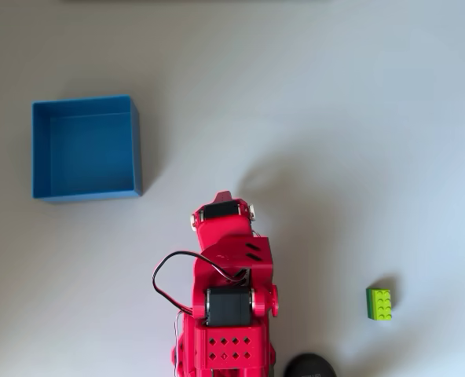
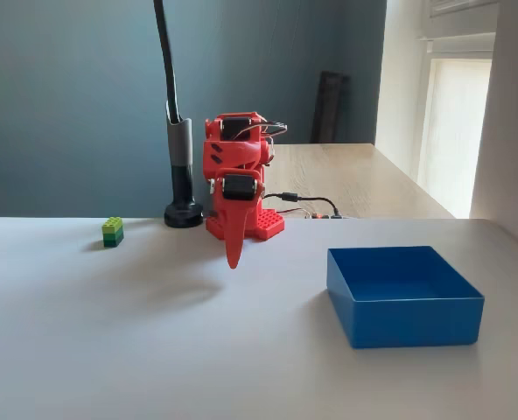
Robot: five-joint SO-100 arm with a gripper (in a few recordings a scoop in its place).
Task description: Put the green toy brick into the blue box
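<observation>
The green toy brick lies on the white table at the lower right of the overhead view, and far left in the fixed view. The blue box stands open-topped and empty at the upper left overhead, and at the right front in the fixed view. My red arm is folded over its base between them. Its gripper hangs pointing down just above the table, fingers together, holding nothing. It is well apart from both the brick and the box.
A black pole on a round foot stands beside the arm's base, between it and the brick; the foot shows at the overhead view's bottom edge. A wooden tabletop lies behind. Open white table surrounds the box and brick.
</observation>
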